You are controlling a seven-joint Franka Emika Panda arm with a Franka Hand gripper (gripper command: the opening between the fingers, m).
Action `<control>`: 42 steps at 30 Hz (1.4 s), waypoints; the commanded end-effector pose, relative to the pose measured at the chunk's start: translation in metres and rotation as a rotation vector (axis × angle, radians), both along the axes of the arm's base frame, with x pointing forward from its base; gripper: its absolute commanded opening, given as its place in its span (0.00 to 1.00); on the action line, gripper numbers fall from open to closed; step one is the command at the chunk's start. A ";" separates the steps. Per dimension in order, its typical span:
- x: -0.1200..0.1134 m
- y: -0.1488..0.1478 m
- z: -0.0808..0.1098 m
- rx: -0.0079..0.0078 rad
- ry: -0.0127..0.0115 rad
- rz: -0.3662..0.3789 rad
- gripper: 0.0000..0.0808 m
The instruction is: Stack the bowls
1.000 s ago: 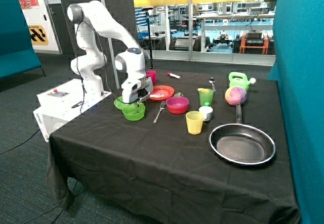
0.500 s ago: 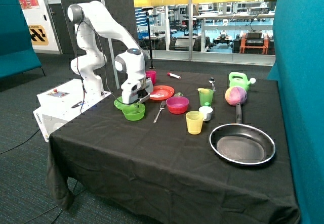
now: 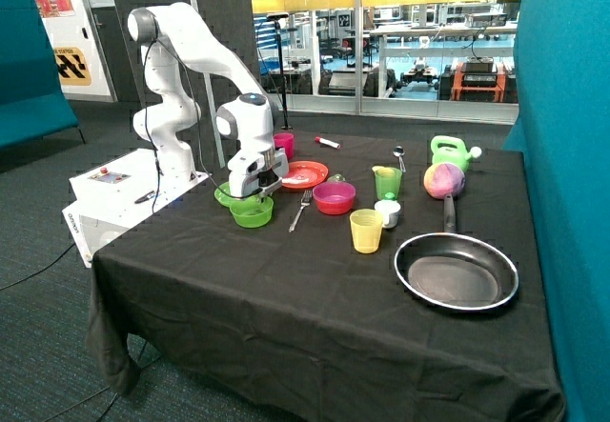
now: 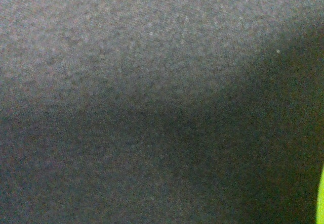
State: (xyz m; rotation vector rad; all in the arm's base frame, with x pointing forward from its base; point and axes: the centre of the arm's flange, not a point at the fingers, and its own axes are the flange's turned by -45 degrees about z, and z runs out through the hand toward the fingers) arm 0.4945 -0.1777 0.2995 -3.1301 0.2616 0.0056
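1. White Franka arm bent low over the black-clothed table [image 3: 286, 298], gripper [image 3: 250, 193] down at the rim of the lime green bowl [image 3: 252, 211] near the table's edge closest to the robot base.
2. Finger state not readable in either view: cannot tell whether clamped on the rim or released. Wrist view filled with dark cloth, only a sliver of lime green [image 4: 321, 204] at one edge.
3. Green plate [image 3: 225, 194] just behind the lime bowl, partly hidden by the gripper.
4. Purple bowl [image 3: 334, 197] near the table's middle, past a fork [image 3: 301, 210]; orange-red dish [image 3: 303, 174] just behind it. Nothing stacked yet, by the look of it.
5. Likely step: grasping the lime bowl by its rim.
6. To do well: pinch one wall firmly, lift straight up clear of the plate and fork, keep the bowl level, carry over the purple bowl, centre, lower until nested, then release.
7. Yellow cup [image 3: 365, 230] and frying pan [image 3: 457, 270] well apart, out of the way.
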 end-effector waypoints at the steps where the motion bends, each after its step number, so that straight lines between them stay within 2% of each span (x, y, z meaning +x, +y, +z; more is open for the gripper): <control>1: -0.004 0.000 -0.004 -0.0009 -0.0035 -0.005 0.00; 12: -0.006 0.000 -0.005 -0.0008 -0.0035 0.004 0.00; 22: -0.001 0.004 0.004 -0.0008 -0.0035 0.019 0.00; 29: 0.006 0.009 0.021 -0.0008 -0.0035 0.033 0.00; 33: 0.011 0.014 0.035 -0.0008 -0.0035 0.047 0.00; 37: 0.018 0.022 0.057 -0.0007 -0.0035 0.072 0.00; 42: 0.023 0.030 0.071 -0.0007 -0.0035 0.089 0.00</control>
